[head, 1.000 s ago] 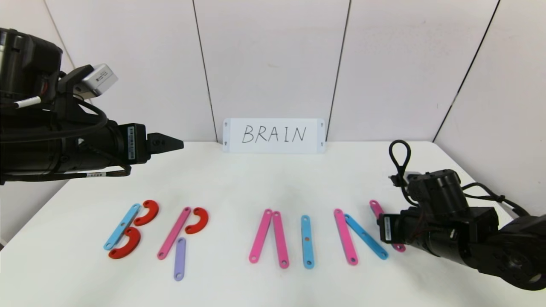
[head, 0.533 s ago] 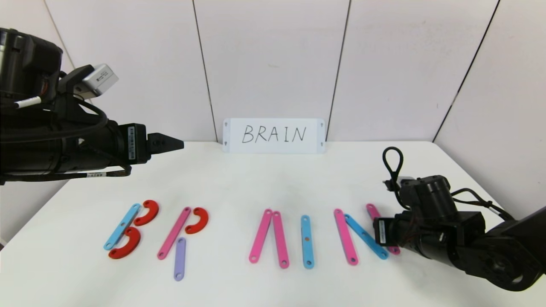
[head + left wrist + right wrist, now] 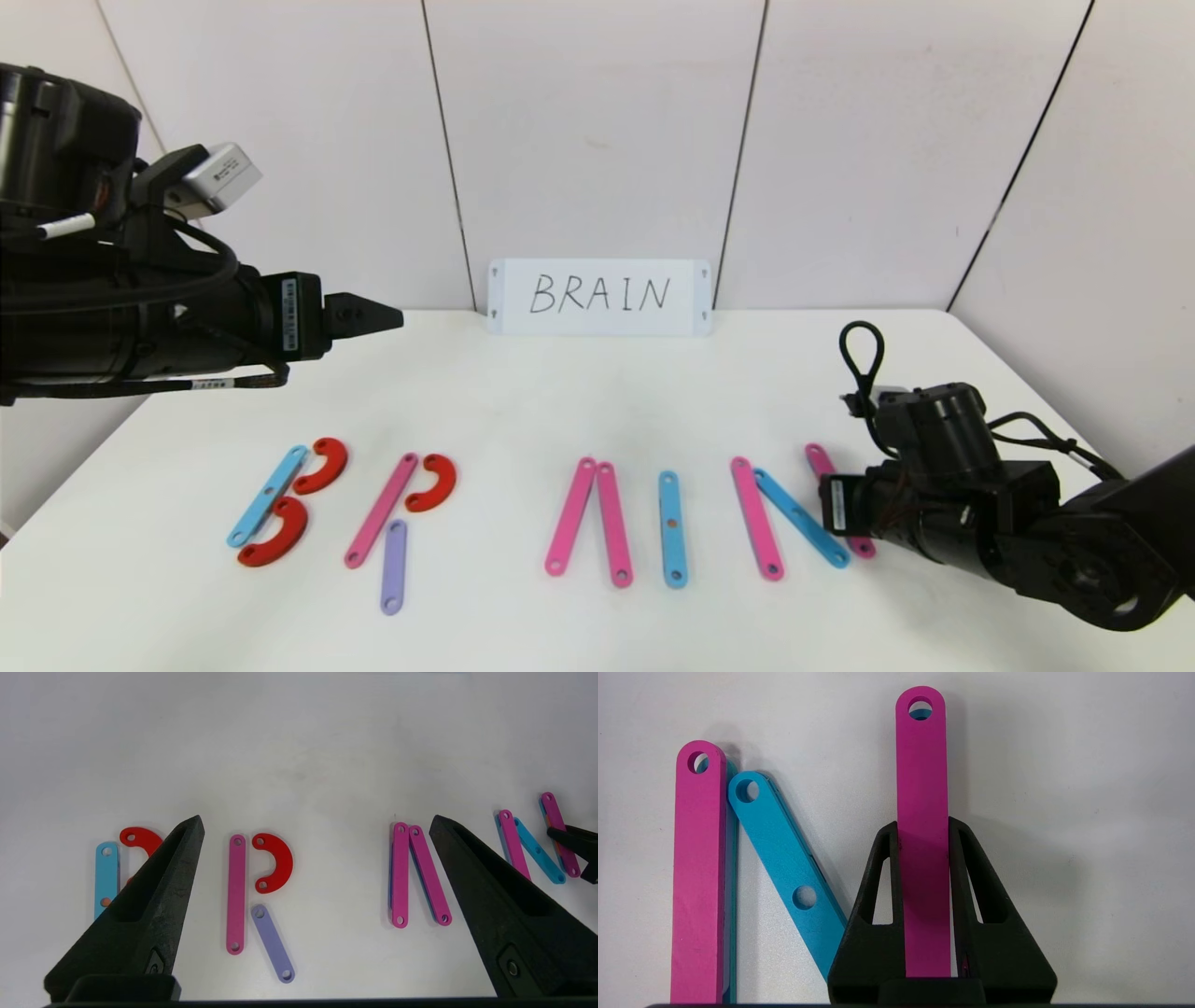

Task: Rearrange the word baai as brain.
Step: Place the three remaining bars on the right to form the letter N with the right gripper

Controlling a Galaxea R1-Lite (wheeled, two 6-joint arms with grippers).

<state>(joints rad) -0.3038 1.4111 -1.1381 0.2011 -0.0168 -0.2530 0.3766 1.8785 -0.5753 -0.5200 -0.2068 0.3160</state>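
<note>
- Right end effector (image 3: 924, 896) down low on the white bench (image 3: 579, 401) at the far right of the row, clamped shut on the last flat pink plastic strip with end holes (image 3: 922, 812); fingers (image 3: 878, 905) pinching both long edges.
- Compared with a second ago: shifted a touch toward the middle and nearer the robot, dragging that pink strip along so its near end now sits just beside the foot of the slanted light-blue holed strip (image 3: 801, 519). Hardly any change in the last half second, so looks like settling.
- Meaning for the task: the N is basically closed up, with the other pink upright strip (image 3: 756, 519) touching the blue diagonal at the top.
- Rest of the word already reads off: blue strip plus two red half-ring curves for the B (image 3: 280, 504), pink strip, red curve and purple strip for the R (image 3: 397, 523), two leaning pink strips for the A (image 3: 588, 518), single blue strip for the I (image 3: 672, 527).
- Matches the white handwritten BRAIN card (image 3: 599, 296) propped at the back wall.
- Left end effector (image 3: 317, 830) parked high over the left side, spread wide, holding nothing.
- Probably just a release and pull-back left, careful not to nudge the strip.
</note>
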